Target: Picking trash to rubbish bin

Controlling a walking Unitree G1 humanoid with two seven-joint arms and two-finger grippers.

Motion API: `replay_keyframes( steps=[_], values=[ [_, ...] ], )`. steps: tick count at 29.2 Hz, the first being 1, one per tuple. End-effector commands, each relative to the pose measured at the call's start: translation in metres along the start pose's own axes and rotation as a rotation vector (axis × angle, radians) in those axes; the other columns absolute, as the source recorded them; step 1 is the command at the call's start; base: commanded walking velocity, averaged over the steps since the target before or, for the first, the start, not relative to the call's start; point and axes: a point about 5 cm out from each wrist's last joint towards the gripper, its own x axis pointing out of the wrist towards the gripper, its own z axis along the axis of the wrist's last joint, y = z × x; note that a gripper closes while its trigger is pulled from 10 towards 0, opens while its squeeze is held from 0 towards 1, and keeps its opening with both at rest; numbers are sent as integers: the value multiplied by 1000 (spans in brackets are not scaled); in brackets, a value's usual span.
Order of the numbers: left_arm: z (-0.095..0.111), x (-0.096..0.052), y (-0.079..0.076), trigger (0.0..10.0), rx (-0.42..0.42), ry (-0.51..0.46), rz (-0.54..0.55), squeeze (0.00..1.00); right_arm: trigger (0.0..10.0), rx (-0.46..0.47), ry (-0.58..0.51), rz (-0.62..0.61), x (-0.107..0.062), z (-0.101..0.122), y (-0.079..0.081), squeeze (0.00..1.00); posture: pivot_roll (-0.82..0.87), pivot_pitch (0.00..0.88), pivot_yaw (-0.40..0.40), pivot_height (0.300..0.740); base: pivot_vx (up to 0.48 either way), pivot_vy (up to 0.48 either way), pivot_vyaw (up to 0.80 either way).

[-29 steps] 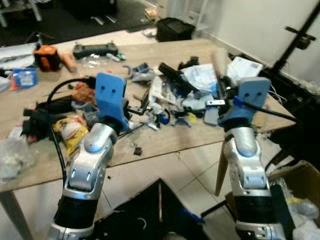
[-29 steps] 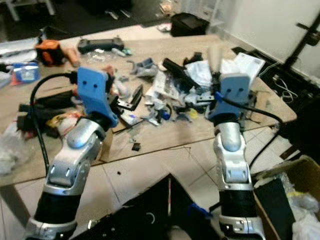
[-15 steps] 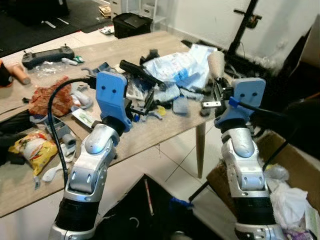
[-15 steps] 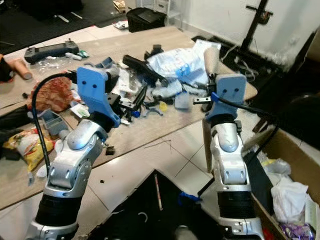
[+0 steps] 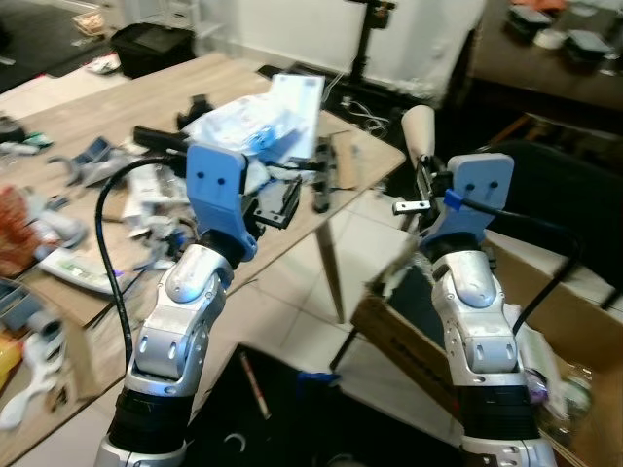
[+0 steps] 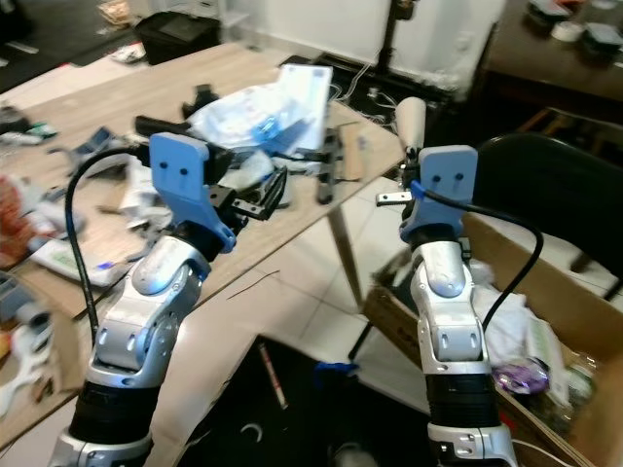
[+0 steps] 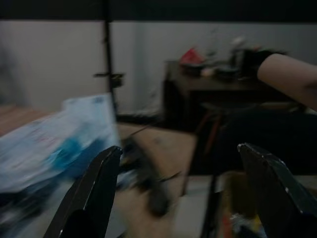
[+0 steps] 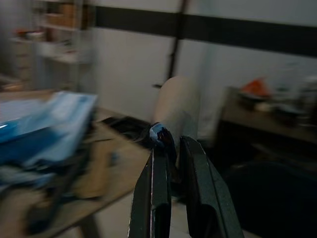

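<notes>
My right gripper is raised at chest height, shut on the lower end of a beige roll that stands upright above its fingers; in the right wrist view the roll rises just behind the nearly closed fingers. My left gripper is held up over the table's near edge, open and empty, and its two fingers stand wide apart. A cardboard box holding crumpled trash sits on the floor to the right, below and beside my right arm.
The wooden table on my left is littered with a blue-and-white plastic bag, black parts and wrappers. A black chair stands behind the box. A dark stand and a dark desk are farther back.
The whole view has swung to the right: the table has slid left and the cardboard box has come more fully into sight. Both arms keep the same pose, the roll still held.
</notes>
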Motion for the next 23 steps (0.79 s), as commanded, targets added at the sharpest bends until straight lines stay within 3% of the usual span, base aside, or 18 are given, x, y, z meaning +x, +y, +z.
replay_keyframes(
  steps=[1, 23],
  values=[
    [-1, -1, -3, 10000, -11, 6, -15, 0, 10000, 5, 6, -10, -2, 0, -1, 0, 17, 162, -13, 740, 0, 0, -800],
    [-11, -8, -11, 10000, -48, 64, -67, 0, 10000, 79, 92, -73, -7, -10, -11, 0, 4, 163, -9, 740, 0, 0, -800]
  ],
)
